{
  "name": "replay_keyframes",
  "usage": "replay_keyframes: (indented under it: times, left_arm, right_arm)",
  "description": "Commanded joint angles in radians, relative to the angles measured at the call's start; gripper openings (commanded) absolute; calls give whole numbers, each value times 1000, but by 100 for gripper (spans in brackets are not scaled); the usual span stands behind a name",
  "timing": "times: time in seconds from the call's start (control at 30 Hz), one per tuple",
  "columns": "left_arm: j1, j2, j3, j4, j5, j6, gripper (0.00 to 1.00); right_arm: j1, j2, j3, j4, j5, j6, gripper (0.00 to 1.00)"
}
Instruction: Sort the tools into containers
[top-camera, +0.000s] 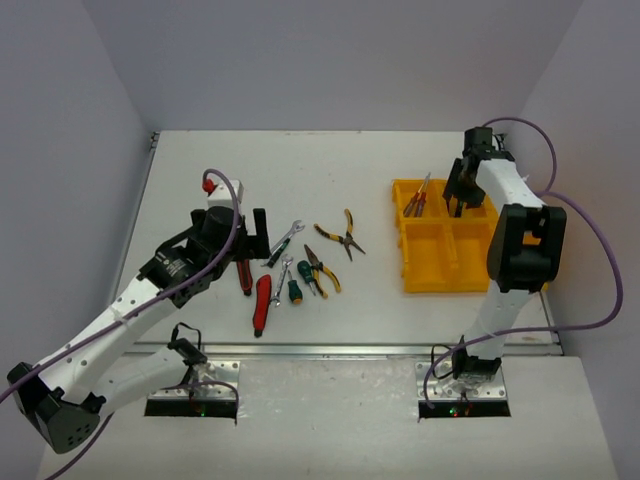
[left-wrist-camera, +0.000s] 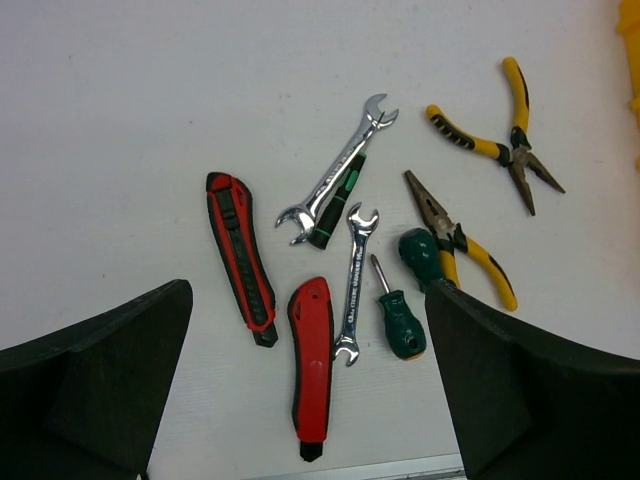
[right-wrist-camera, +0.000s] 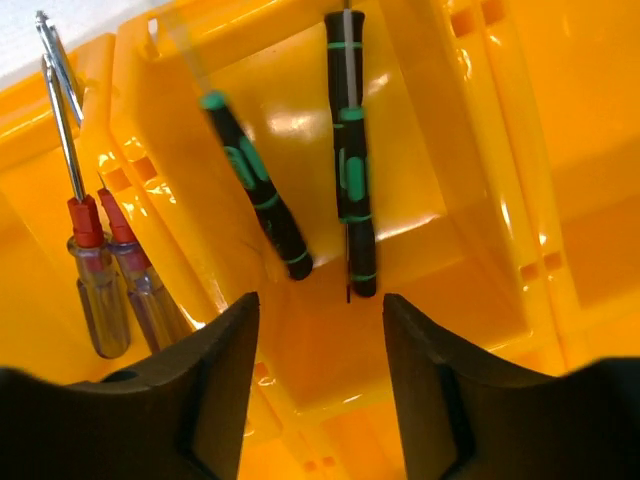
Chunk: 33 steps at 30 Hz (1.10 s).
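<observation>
My left gripper (left-wrist-camera: 308, 300) hangs with its jaws spread wide and empty over the loose tools. The black-red utility knife (left-wrist-camera: 240, 255) lies at 9 o'clock of the pile and the red utility knife (left-wrist-camera: 312, 365) at 6, its tip close to the table's near edge. A careless nudge toward 6 could push it off. The small wrench (left-wrist-camera: 352, 285) sits just beside that knife and the stubby green screwdriver (left-wrist-camera: 400, 320), so closing on one may drag a neighbour. The large wrench (left-wrist-camera: 338, 170) lies across a dark screwdriver. Two pliers (left-wrist-camera: 460, 250) lie from 3 to 1. The bare table (top-camera: 200, 180) toward 11 is my free room.

My right gripper (right-wrist-camera: 318, 340) sits low in the yellow tray (top-camera: 425, 270), in the far middle compartment. Its jaws are parted and grip nothing. Three black-green screwdrivers (right-wrist-camera: 350, 170) lean at 12, and the red-handled screwdrivers (right-wrist-camera: 100, 290) stand next door at 9. The walls crowd 3 and 9, so a slanted lift could hook one and shift the tray. Straight up looks clear.
</observation>
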Motion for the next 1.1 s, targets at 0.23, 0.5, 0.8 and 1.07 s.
replay_keyframes:
  times: [0.23,0.5,0.8,1.07]
  left_arm:
    - [119,106,13,38,61,-78,100]
    - [140,317,66,-24,-5,-500,100]
    - [123,624,185,165,235,-225,98]
    - [133,826,232,183,259,-73,55]
  right_arm:
    - [24,-210,-12,-33,-94,-8,72]
    - [184,-584,-251,68,-192,-14,81]
    - [219,-826,-551,175,-454,6,96]
    - [219,-894,-625,203,-550,-19,98]
